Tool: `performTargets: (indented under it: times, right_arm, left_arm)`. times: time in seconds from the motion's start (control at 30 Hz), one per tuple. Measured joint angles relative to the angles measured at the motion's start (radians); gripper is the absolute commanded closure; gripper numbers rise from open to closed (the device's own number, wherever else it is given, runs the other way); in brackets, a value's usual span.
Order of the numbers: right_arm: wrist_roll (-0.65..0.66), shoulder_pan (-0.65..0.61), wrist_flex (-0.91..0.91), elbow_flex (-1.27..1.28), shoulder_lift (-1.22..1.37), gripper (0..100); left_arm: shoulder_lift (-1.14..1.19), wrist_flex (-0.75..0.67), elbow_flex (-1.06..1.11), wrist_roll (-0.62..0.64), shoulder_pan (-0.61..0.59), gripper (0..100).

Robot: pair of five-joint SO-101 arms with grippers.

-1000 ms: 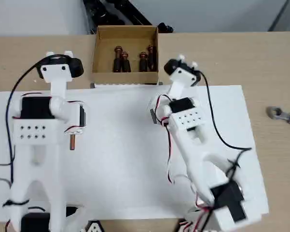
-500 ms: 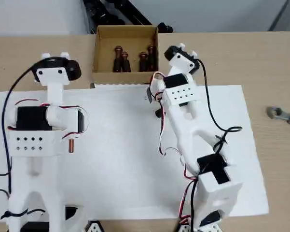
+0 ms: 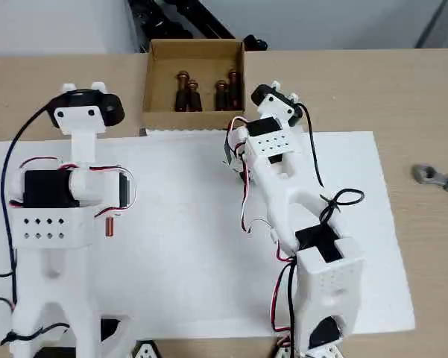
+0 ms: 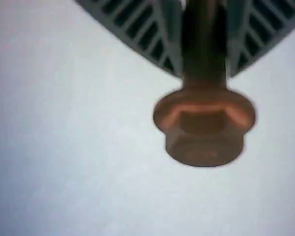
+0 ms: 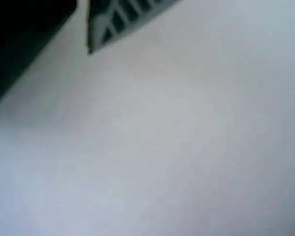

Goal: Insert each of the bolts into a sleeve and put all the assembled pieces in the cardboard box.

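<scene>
On the left, above the white sheet [image 3: 179,224] spread on the desk [image 3: 402,89]: grips one copper bolt [image 4: 204,129] in the left claw [image 4: 204,54], clamped on the dark shaft, hex head jutting past the tips and clear of the paper. Possibly a sleeve already on that shaft, given the darker tone; cannot tell. Held by the shaft, likely so as to carry it without slipping. Further right, at the sheet's back edge: cardboard box [image 3: 194,118], open-topped, with four assembled pieces [image 3: 183,89] inside in two pairs, toward its right half, room left beside them for more. Just off the box's front right corner: right claw [image 3: 234,158], low over bare paper under its own wrist; cannot tell whether apart or together. Far right, off the sheet: small metal tool [image 3: 434,176] on bare desk, well apart from the work.
</scene>
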Motion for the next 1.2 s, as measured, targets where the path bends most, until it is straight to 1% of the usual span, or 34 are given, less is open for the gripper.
performTargets:
  times: [0.37, 0.57, 0.67, 0.77, 0.97, 1.13, 1.2]
  right_arm:
    - [-0.006, 0.002, -0.002, -0.002, 0.006, 77.6]
    - [-0.006, 0.009, 0.006, 0.0, 0.028, 94.3]
    - [0.002, 0.012, 0.008, 0.002, 0.038, 97.6]
    - [0.032, 0.012, 0.012, 0.002, 0.04, 99.2]
    - [0.046, 0.012, 0.028, -0.002, 0.04, 99.4]
    - [0.048, 0.012, 0.115, -0.069, 0.058, 99.5]
    - [0.072, 0.008, 0.175, -0.104, 0.061, 99.5]
  left_arm:
    - [0.0, 0.0, 0.0, 0.0, 0.0, 99]
    - [0.0, 0.0, 0.0, 0.0, 0.0, 99]
    - [0.0, 0.0, 0.0, 0.0, 0.0, 99]
    - [0.0, 0.0, 0.0, 0.0, 0.0, 99]
    - [0.0, 0.0, 0.0, 0.0, 0.0, 99]
    - [0.0, 0.0, 0.0, 0.0, 0.0, 99]
    - [0.0, 0.0, 0.0, 0.0, 0.0, 99]
